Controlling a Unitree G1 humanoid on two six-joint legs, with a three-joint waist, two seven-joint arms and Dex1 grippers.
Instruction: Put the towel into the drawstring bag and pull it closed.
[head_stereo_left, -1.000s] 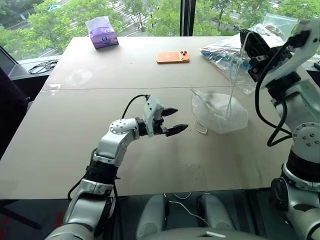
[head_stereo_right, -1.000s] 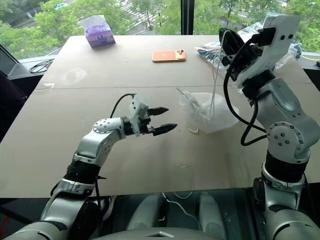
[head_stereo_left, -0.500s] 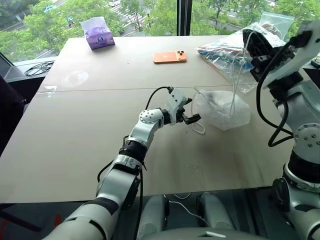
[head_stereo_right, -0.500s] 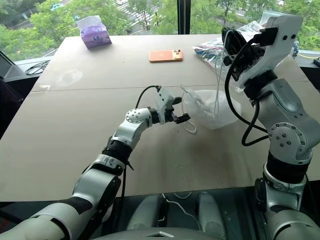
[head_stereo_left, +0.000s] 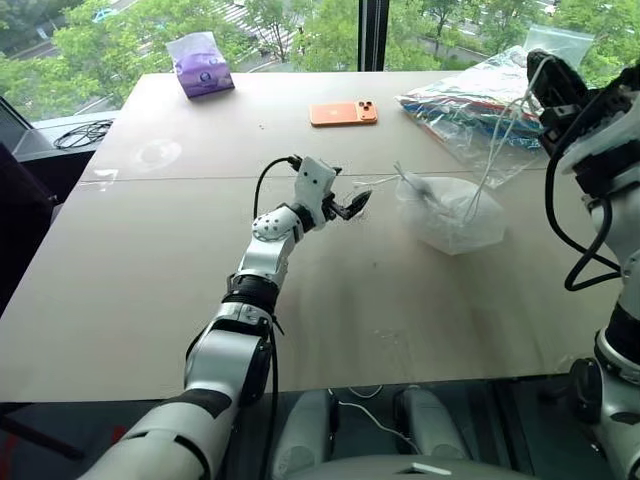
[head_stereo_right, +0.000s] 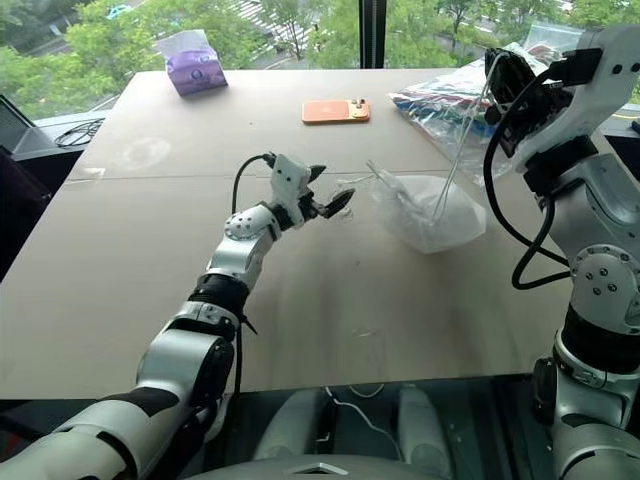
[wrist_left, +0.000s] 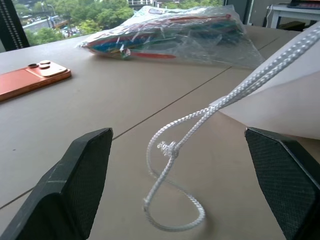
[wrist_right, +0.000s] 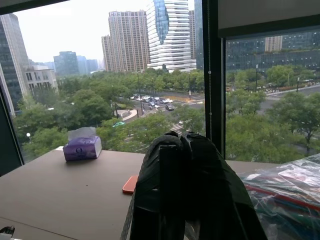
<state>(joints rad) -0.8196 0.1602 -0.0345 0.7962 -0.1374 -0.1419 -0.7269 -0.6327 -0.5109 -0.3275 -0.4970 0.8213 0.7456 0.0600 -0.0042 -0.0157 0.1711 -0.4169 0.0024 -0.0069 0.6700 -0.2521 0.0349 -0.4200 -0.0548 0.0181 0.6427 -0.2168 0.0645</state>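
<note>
1. Drawstring bag (head_stereo_left: 452, 212): lies on the surface toward the right edge, about midway between the near and far edges. It is bulged and rounded, so the towel is judged already inside; the towel itself cannot be made out through the fabric.
2. Cords (head_stereo_left: 497, 130): one pair rises taut from the bag's mouth up to the right gripper (head_stereo_right: 503, 80). A second cord (wrist_left: 176, 150), knotted and looped, trails from the mouth toward the left gripper (head_stereo_left: 355, 204).
3. Right gripper: raised above the right edge, jaws pressed together on the upper cords.
4. Left gripper: level over the middle of the surface, jaws standing wide with the loose cord between them. The loose looped cord hangs above the surface between their tips, seen from the left wrist.
5. Done, by judgement: towel loaded, one side of the cords taken up.
6. Left: take the loose cord in the left jaws and draw the two sides apart. The mouth looks partly gathered; whether it is fully shut cannot be told.
7. Bystanders: orange phone (head_stereo_left: 345, 112), purple tissue pack (head_stereo_left: 203, 66), clear plastic bag (head_stereo_left: 470, 100), all along the far edge.
</note>
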